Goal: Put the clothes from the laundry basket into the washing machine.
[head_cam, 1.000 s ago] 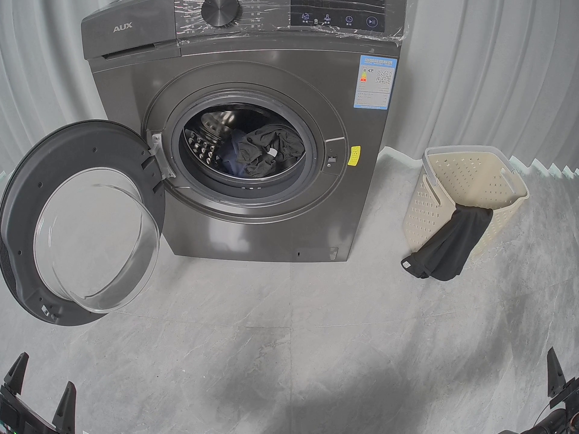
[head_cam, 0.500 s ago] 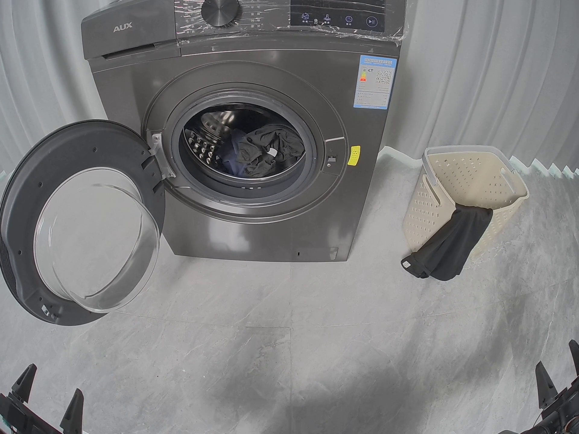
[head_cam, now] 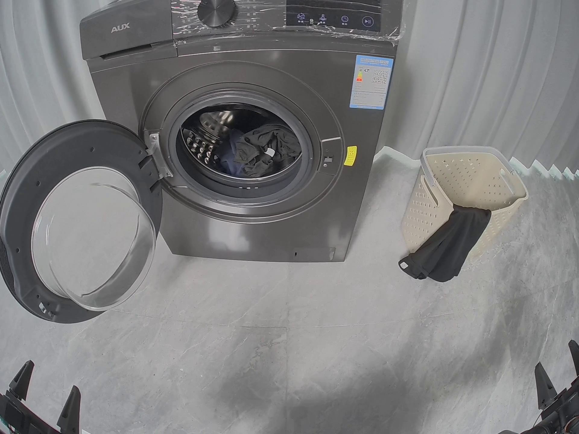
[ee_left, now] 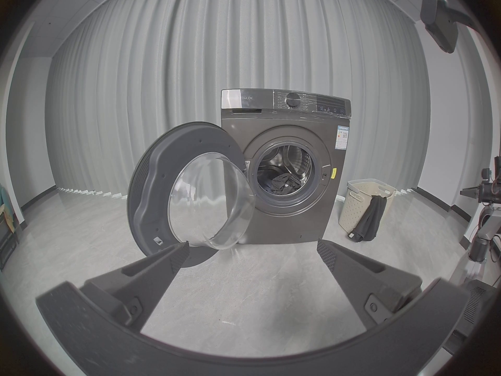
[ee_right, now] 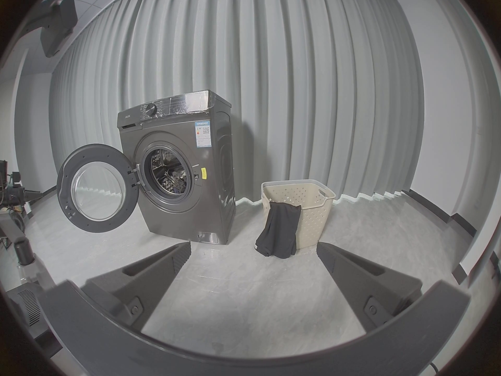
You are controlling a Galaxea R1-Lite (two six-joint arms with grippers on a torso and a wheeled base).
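Note:
The grey washing machine (head_cam: 241, 230) stands with its round door (head_cam: 78, 218) swung wide to the left. Dark clothes (head_cam: 259, 149) lie inside the drum. To the machine's right is the cream laundry basket (head_cam: 476, 176), and a black garment (head_cam: 449, 245) hangs over its front rim down to the floor. My left gripper (head_cam: 45, 393) is low at the near left, open and empty, well short of the door. My right gripper (head_cam: 558, 372) is low at the near right, open and empty, far from the basket. The right wrist view has the basket (ee_right: 300, 204) and garment (ee_right: 279, 231) ahead of the open right gripper (ee_right: 253, 246).
Bare grey tile floor (head_cam: 289, 345) stretches between me and the machine. The open door sticks out over the floor at the left. Pleated white curtains (head_cam: 482, 61) close off the back. The left wrist view has the machine (ee_left: 292, 204) beyond the open left gripper (ee_left: 250, 249).
Both grippers have dropped slightly toward the lower edge of the head view. The whole picture has shifted a little to the left, so the camera moved. The clothes and basket are unchanged.

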